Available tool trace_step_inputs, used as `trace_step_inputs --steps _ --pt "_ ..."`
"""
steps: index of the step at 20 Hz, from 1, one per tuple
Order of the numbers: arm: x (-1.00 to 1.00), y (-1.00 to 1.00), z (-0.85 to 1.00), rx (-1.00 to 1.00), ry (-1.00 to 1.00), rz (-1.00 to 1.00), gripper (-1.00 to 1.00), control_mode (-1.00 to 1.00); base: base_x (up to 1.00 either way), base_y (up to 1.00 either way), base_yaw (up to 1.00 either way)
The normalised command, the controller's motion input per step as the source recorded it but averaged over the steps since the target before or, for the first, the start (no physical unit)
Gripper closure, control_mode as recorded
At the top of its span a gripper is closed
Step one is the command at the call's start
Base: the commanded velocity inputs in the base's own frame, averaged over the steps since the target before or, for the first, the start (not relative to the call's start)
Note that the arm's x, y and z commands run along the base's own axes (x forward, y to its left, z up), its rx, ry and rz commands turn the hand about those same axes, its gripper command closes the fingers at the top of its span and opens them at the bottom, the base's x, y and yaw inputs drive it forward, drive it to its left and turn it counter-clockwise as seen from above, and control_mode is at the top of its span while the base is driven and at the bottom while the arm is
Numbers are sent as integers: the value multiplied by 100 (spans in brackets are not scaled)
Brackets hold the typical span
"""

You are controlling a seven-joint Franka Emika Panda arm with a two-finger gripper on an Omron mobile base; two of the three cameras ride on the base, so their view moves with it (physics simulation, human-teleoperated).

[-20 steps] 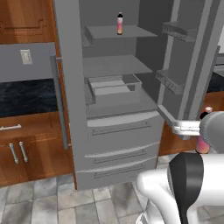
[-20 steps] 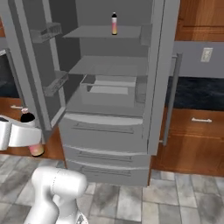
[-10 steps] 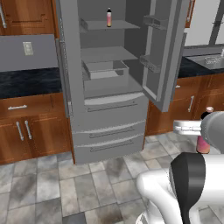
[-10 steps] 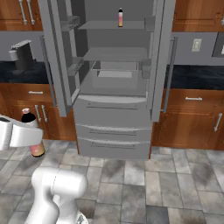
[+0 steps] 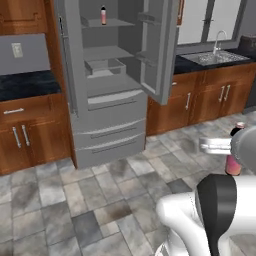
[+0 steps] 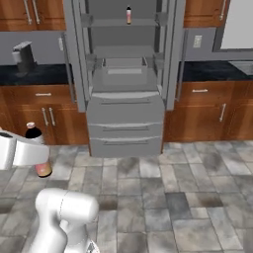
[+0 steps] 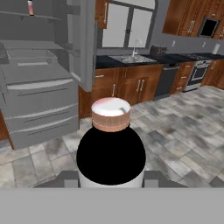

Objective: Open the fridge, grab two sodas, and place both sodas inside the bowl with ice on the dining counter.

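Note:
My gripper (image 7: 110, 179) is shut on a soda (image 7: 110, 148), a dark-necked bottle with a pink cap seen from above between the fingers (image 7: 70, 178). In the base views this soda (image 5: 234, 164) (image 6: 42, 168) hangs upright in the gripper (image 5: 231, 147) (image 6: 33, 150) above the tiled floor, well away from the fridge. The grey fridge (image 5: 107, 115) (image 6: 126, 113) (image 7: 39, 100) stands with both upper doors open. A second soda (image 5: 103, 15) (image 6: 129, 15) (image 7: 30, 7) stands on its top shelf. The bowl with ice and the dining counter are out of view.
Wooden cabinets with black tops flank the fridge. A sink with a faucet (image 5: 212, 55) lies right of it, with a dishwasher (image 7: 166, 81) and stove (image 7: 199, 70) further along. A coffee machine (image 6: 23, 54) sits on the left counter. Tiled floor (image 6: 163, 197) lies between me and the fridge.
The whole picture has shifted: the base has backed away from the fridge and turned, so the fridge looks smaller and farther. The soda stays in the gripper.

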Motion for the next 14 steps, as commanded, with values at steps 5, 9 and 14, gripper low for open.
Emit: trace_step_inputs --steps 5,9,14 --pt "0 0 0 0 0 0 100 100 -100 30 -30" --pt "0 0 0 0 0 0 100 100 -100 0 -19" --pt "0 0 0 0 0 0 100 100 -100 -3 -18"
